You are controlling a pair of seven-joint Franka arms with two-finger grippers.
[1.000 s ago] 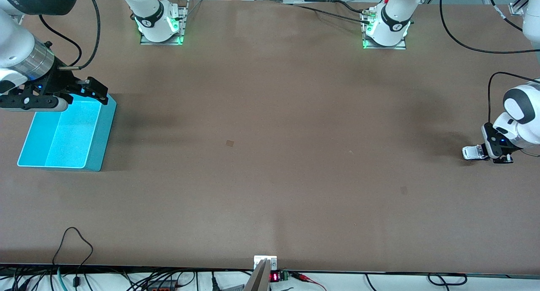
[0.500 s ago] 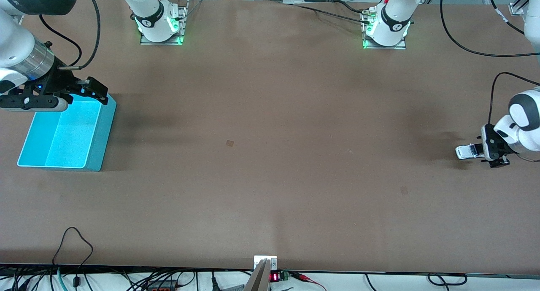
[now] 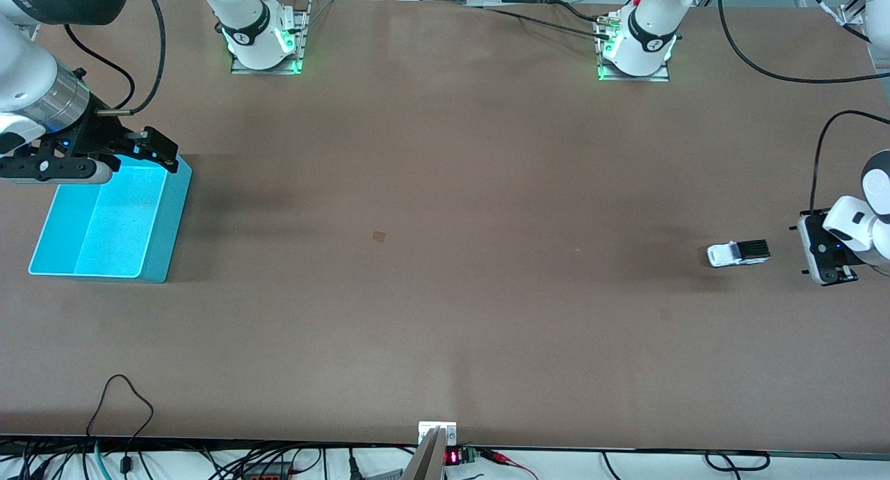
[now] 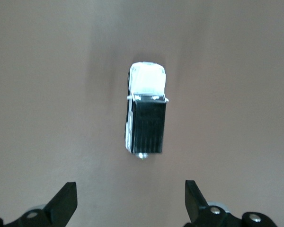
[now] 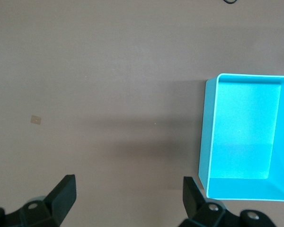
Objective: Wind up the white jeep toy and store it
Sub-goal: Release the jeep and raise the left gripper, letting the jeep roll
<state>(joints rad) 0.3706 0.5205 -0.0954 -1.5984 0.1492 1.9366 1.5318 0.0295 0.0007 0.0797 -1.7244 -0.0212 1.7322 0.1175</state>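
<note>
- Since the white jeep toy [image 3: 738,253] stands on its wheels on the bare table [image 3: 445,257] toward the left arm's end, apart from any tool, it looks released to roll under its own spring; whether it is rolling cannot be told from one moment.
- Its white bonnet points toward the right arm's end of the table, where the turquoise bin [image 3: 167,216] sits, so the likely intent is a run in that direction.
- In line with the toy's black-roofed tail hangs the left tool [image 3: 827,254], well above the table, its fingers spread wide and holding nothing, with the toy [image 4: 146,113] lying clear ahead of its fingertips [image 4: 66,198].
- Over the bin's edge waits the right tool [image 3: 104,156], fingers wide apart and empty, probably placed to collect the toy and drop it in the bin [image 5: 206,142].
- Storing is not yet done: the bin shows nothing inside.
</note>
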